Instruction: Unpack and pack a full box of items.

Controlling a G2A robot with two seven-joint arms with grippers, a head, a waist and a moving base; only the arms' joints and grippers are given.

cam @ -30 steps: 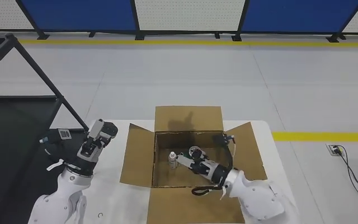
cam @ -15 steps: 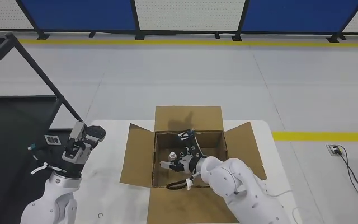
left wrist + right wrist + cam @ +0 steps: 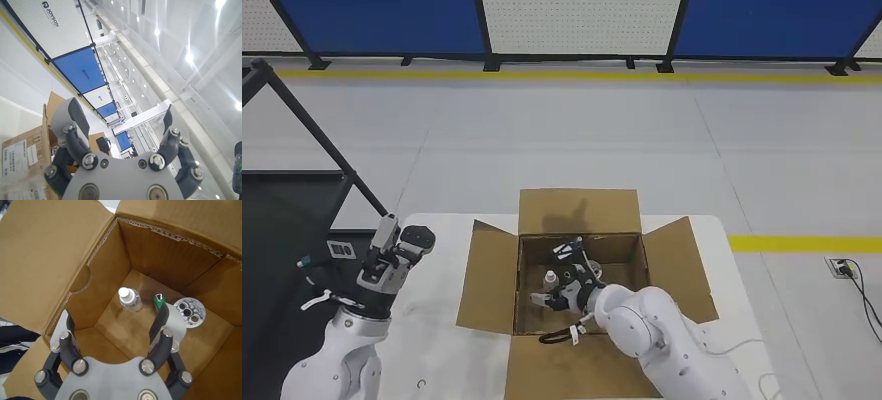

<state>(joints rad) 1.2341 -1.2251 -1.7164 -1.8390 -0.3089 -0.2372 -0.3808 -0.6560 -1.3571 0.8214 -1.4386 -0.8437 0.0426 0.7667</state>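
You are looking down on a white counter point(image 3: 447, 340) that fills the lower middle of the top view. On it stands an open cardboard box point(image 3: 579, 212) with its four flaps folded outward. The box sits at the centre of the frame.

Your right hand point(image 3: 114, 313) reaches down inside the box, toward its left wall in the top view. Its fingers are spread wide and hold nothing. Your left hand point(image 3: 122, 108) is at the left of the top view, off the box's left flap and above the counter. It tilts up toward the ceiling, and its fingers are also spread and empty.

Three items rest on the box floor. A small clear bottle point(image 3: 130, 300) with a white cap stands upright near the left wall. A round metal disc point(image 3: 190, 312) with cut-out holes lies flat further right. Between them is a small green item point(image 3: 159, 299) with a metal clip, partly hidden behind one finger of the right hand.
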